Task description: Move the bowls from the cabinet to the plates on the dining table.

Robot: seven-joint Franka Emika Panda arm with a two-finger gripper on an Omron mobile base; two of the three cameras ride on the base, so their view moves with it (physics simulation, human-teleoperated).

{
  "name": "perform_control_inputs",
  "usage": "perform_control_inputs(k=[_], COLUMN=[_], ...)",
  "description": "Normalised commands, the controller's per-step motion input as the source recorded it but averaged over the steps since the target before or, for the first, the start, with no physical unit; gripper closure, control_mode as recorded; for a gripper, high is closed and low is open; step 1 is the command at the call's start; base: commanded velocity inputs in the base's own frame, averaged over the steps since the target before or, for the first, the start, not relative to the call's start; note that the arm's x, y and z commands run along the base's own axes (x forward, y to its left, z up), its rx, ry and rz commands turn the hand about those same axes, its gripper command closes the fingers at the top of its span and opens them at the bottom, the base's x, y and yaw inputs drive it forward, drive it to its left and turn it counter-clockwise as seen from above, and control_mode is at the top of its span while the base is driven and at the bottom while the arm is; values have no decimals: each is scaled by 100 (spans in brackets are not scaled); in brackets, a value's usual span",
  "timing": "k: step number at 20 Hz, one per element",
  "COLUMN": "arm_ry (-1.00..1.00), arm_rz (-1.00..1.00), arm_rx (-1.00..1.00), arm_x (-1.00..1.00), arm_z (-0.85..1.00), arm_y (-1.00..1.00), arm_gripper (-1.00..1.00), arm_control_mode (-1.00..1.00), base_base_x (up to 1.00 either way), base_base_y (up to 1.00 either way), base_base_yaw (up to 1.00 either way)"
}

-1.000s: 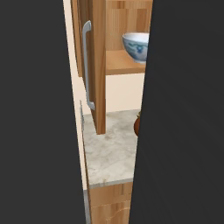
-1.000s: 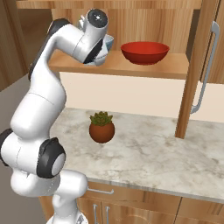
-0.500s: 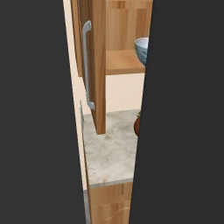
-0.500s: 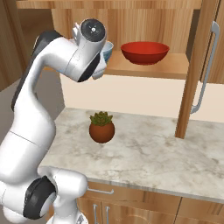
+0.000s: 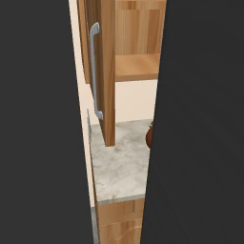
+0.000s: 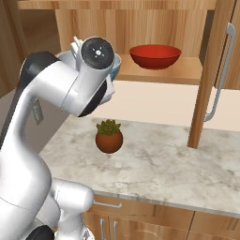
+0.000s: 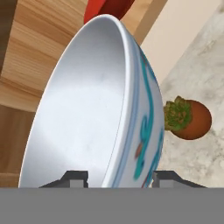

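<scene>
Our pincer (image 7: 118, 177) pinches the rim of the white patterned bowl (image 7: 100, 109), held roughly level, with the red bowl (image 6: 155, 55) on the cabinet shelf (image 6: 187, 70) to its right.

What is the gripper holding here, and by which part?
The gripper holds the white patterned bowl by its rim, one finger inside the wall and one outside.

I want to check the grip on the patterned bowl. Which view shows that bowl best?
The hand view: the patterned bowl is seen close up, its rim between the jaws. In the right base view only slivers of it peek past the arm. The left base view gives nothing of it.
</scene>
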Motion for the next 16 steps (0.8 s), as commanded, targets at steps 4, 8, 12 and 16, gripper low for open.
perform_control_inputs(k=[4,8,12,16], arm_ry=[0,0,5,9], arm_rz=[6,4,0,0], arm_rx=[0,0,-7,-11], arm_x=[-94,-93,-69,-8], arm_z=[0,0,-28,-52], arm_y=[0,0,0,0], arm_gripper=[100,100,100,100], arm_control_mode=[-100,-100,-100,-100], base_base_x=[0,0,0,0], base_base_y=[0,0,0,0], base_base_yaw=[0,0,0,0])
